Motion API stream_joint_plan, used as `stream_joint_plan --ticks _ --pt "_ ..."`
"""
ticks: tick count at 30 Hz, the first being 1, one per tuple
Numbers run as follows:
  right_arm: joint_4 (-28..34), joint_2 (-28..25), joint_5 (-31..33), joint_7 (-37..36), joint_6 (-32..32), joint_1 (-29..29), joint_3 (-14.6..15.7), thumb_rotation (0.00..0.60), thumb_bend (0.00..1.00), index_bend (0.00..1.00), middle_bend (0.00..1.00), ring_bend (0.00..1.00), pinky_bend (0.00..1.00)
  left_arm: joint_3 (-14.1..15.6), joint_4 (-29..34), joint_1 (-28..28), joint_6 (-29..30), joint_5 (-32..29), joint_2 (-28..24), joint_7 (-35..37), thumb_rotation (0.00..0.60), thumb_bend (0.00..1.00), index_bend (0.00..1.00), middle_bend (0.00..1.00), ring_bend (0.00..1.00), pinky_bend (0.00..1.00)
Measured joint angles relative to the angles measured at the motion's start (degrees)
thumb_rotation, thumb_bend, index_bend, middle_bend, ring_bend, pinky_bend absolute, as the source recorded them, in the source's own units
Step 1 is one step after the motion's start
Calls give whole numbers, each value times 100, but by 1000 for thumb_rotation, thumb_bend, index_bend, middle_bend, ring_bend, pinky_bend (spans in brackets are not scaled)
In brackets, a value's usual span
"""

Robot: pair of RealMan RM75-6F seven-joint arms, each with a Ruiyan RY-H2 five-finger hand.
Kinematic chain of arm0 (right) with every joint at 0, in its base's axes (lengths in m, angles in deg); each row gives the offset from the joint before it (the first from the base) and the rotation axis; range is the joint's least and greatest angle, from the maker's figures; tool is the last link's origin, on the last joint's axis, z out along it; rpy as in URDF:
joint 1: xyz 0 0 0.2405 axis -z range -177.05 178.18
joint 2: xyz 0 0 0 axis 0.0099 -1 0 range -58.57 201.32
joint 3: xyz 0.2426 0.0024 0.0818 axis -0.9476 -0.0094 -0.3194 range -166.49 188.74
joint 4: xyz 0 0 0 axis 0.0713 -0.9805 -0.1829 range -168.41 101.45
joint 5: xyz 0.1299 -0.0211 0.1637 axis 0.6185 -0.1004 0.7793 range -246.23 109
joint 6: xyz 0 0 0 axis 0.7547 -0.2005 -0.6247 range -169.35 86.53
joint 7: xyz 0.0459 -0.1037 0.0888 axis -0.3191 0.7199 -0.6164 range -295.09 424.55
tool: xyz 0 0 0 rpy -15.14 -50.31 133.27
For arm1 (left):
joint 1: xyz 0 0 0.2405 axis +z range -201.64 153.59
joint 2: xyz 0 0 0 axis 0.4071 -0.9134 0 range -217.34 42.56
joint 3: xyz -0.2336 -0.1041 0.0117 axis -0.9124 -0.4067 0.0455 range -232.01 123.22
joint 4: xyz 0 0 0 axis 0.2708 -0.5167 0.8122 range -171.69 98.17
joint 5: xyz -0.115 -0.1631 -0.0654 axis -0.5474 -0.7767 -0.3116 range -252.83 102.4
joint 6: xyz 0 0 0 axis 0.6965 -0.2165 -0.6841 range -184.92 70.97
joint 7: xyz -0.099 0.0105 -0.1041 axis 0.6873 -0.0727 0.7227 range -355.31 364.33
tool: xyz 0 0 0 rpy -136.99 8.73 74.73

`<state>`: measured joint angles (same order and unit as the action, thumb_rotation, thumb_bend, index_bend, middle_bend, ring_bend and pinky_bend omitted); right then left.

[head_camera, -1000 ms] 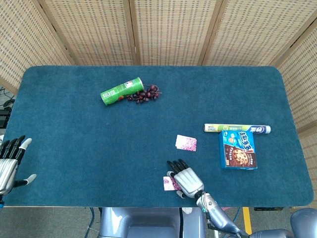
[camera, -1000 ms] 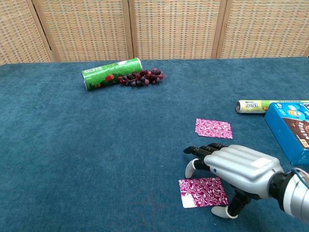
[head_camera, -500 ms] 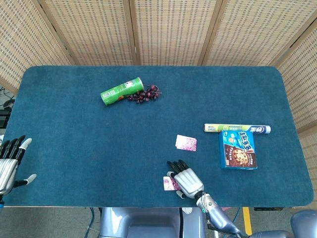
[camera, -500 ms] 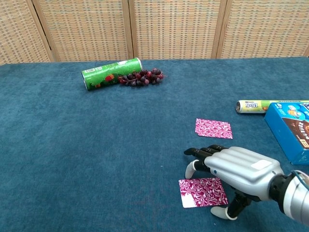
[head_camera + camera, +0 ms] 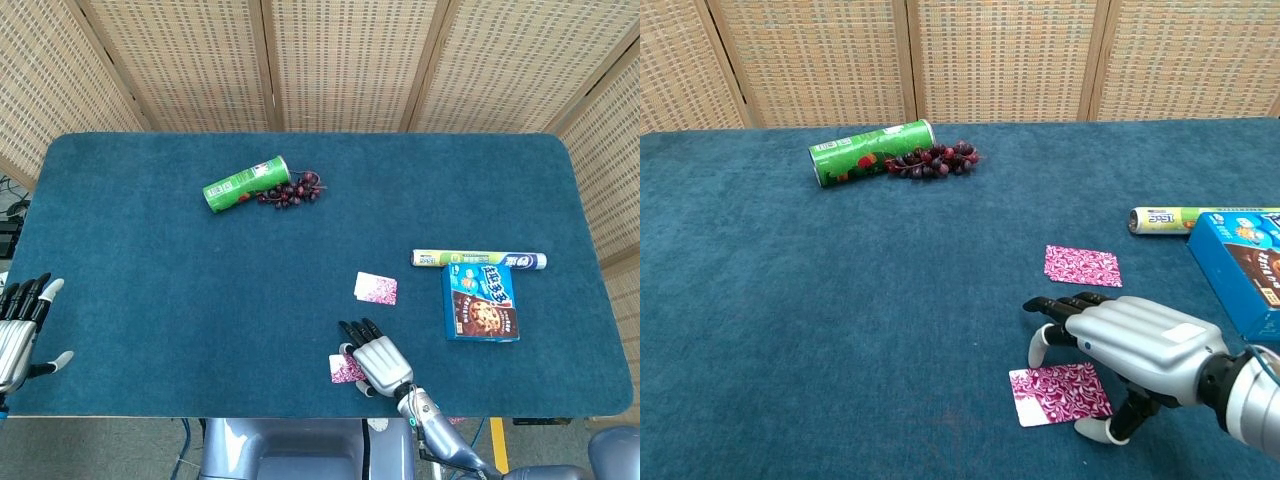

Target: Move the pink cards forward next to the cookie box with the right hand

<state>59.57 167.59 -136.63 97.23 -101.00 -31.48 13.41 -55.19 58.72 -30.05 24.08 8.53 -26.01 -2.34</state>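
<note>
Cards (image 5: pixel 1058 394): one under my right hand (image 5: pixel 1137 350), one beyond it, near and left of the box (image 5: pixel 1243 268).
Grip: fingers arched over the near one; closure I cannot tell.
Nearer hand: right.

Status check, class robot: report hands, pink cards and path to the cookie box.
Right hand over the near pink card, grip unclear. Left hand open, idle at the table edge. Second pink card lies beyond the near one, left of the cookie box.
</note>
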Motion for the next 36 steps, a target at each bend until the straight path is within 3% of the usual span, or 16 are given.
stream_joint_plan --ticks 18,27,36 --pt "106 -133 55 -64 -10 -1 -255 600 440 557 0 0 0 -4 13 -4 -8 -9 -4 -10 600 6 0 0 0 0" --pt "65 -142 539 -64 -27 -170 -876 600 440 557 0 0 0 1 13 -1 -7 -5 -8 5 600 6 0 0 0 0" --pt "-547 -7 1549 154 123 -561 -1466 600 440 557 0 0 0 2 6 -7 -18 -1 -14 27 600 6 0 0 0 0"
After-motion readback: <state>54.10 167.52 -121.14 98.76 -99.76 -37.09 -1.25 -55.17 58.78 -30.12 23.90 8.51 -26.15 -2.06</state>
